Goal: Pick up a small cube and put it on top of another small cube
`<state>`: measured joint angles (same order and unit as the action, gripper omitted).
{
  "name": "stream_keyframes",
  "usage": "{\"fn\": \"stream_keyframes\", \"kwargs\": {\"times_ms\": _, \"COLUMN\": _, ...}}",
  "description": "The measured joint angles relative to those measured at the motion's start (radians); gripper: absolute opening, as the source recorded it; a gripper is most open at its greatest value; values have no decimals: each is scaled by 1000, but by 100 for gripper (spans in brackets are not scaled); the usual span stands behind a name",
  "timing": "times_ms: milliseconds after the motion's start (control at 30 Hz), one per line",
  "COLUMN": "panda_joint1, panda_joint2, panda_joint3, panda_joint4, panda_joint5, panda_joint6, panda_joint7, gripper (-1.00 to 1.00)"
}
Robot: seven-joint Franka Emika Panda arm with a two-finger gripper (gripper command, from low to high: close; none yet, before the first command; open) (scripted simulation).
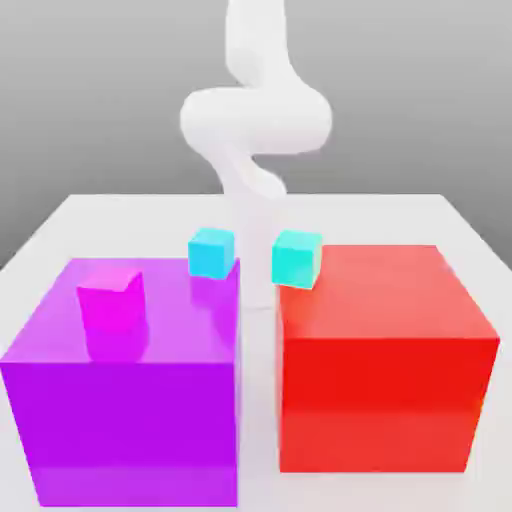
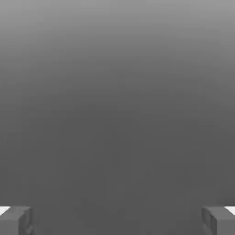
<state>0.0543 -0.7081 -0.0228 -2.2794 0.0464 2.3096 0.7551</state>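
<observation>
Purple block: the big purple block is standing on the pale counter, serving as the landmark for the places below.
Sky-blue cube: this small cube is resting on top of the purple block, near its far corner on the exterior view's right, faintly reflecting in the glossy top.
Magenta cube: this one is sitting on the purple block too, toward the exterior view's left and closer to the camera than the sky-blue cube, and is also reflecting in the surface below.
Red block: the big red block is standing beside the purple block, on the exterior view's right, with a narrow gap running between them.
Turquoise cube: this greener small cube is resting across that gap from the purple block, at the red block's far corner nearest to it.
Arm: the white arm is rising beyond the purple block, bending above the height of the cubes.
End effector: it is standing open, its two fingers spreading wide apart and holding nothing.
</observation>
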Motion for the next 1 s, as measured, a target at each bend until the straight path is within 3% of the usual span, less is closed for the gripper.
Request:
{"fn": "stream_keyframes", "kwargs": {"times_ms": 267, "panda_joint1": 143, "panda_joint2": 301, "panda_joint3": -34, "panda_joint4": 68, "panda_joint5": 145, "panda_joint6": 27, "panda_joint7": -141, "gripper": 0}}
{"fn": "stream_keyframes", "kwargs": {"times_ms": 533, "panda_joint1": 231, "panda_joint2": 590, "panda_joint3": 3, "panda_joint4": 133, "panda_joint5": 226, "panda_joint6": 59, "panda_joint7": -234, "gripper": 0}}
{"fn": "stream_keyframes", "kwargs": {"times_ms": 767, "panda_joint1": 316, "panda_joint2": 830, "panda_joint3": 43, "panda_joint4": 184, "panda_joint5": 198, "panda_joint6": 106, "panda_joint7": -251, "gripper": 0}}
{"fn": "stream_keyframes", "kwargs": {"times_ms": 1000, "panda_joint1": 402, "panda_joint2": 1052, "panda_joint3": 60, "panda_joint4": 232, "panda_joint5": 80, "panda_joint6": 164, "panda_joint7": -211, "gripper": 0}}
